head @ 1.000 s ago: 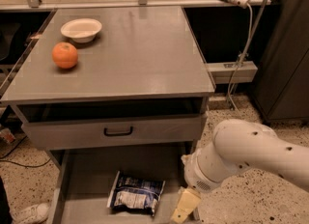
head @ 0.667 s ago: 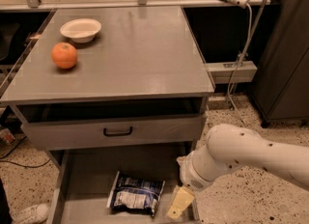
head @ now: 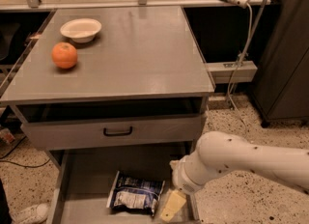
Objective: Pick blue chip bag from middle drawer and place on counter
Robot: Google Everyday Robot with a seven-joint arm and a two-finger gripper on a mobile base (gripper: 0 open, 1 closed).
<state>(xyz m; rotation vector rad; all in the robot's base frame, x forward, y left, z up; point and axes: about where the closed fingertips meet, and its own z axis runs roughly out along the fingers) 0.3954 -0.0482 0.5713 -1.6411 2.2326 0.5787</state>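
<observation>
The blue chip bag lies flat on the floor of the pulled-out middle drawer. The gripper hangs low inside the drawer, just beside the bag's right edge (how far open it is, I cannot tell), and it seems to hold nothing. I'd call this the reach-in. Next it must settle over the bag, close on it, then lift it to the counter.
</observation>
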